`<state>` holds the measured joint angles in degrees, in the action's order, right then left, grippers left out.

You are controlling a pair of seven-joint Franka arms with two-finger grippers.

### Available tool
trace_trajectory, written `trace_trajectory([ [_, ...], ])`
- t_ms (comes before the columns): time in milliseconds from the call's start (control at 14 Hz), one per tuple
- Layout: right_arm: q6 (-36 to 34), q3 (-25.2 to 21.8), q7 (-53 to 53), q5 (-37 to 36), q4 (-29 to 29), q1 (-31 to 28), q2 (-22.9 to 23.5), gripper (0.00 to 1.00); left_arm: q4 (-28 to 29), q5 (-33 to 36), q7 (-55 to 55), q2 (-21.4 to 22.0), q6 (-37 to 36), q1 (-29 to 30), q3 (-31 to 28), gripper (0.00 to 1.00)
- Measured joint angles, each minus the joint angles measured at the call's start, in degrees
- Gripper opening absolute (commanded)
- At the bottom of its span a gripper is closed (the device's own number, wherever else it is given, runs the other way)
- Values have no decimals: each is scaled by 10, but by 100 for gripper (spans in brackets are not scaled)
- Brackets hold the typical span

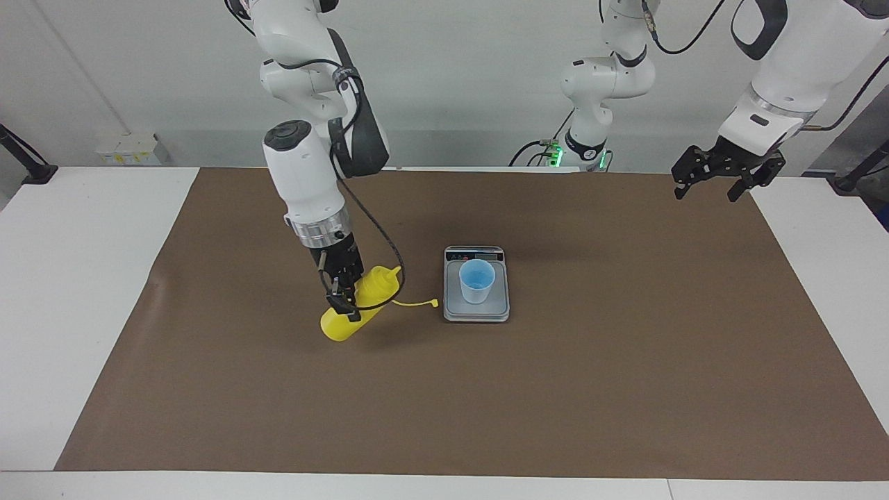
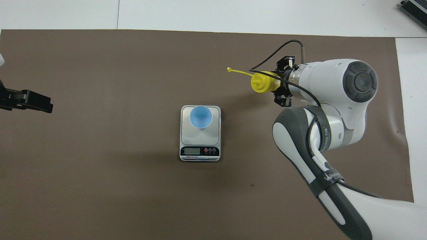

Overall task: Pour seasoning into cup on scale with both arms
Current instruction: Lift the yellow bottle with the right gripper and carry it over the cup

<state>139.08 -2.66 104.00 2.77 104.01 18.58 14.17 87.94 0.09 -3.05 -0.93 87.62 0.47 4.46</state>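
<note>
right hand (image 1: 345, 300) clamped, left hand (image 1: 728, 178) apparently spread

White arms (image 1: 305, 173), black cables (image 1: 375, 222)

White tabletop (image 1: 83, 292) covered by a brown mat (image 1: 625, 389). Plain pale wall (image 1: 458, 83) above its edge, with what may be a socket strip (image 1: 128, 147) low down. Dark bracket (image 1: 28, 163) at one corner. Even, diffuse lighting.

- Both views are evenly and brightly lit from above; no glare is seen on the brown mat (image 1: 625, 389)
- Soft, diffuse shadows are cast on the mat beside the scale (image 2: 200, 140) and under the right arm (image 2: 333, 100)
- Focus is sharp throughout; no edge distortion is noticed
</note>
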Motion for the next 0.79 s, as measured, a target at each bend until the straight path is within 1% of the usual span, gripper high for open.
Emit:
trace_trajectory([
  [143,20,0,53,-72,2,23,1,0,0,0,0,0,0,0,0,100],
  [286,31,1,82,-141,4,42,5,0,0,0,0,0,0,0,0,100],
  [500,47,1,126,-249,4,60,14,0,0,0,0,0,0,0,0,100],
  [786,66,1,231,-398,0,73,23,0,0,0,0,0,0,0,0,100],
])
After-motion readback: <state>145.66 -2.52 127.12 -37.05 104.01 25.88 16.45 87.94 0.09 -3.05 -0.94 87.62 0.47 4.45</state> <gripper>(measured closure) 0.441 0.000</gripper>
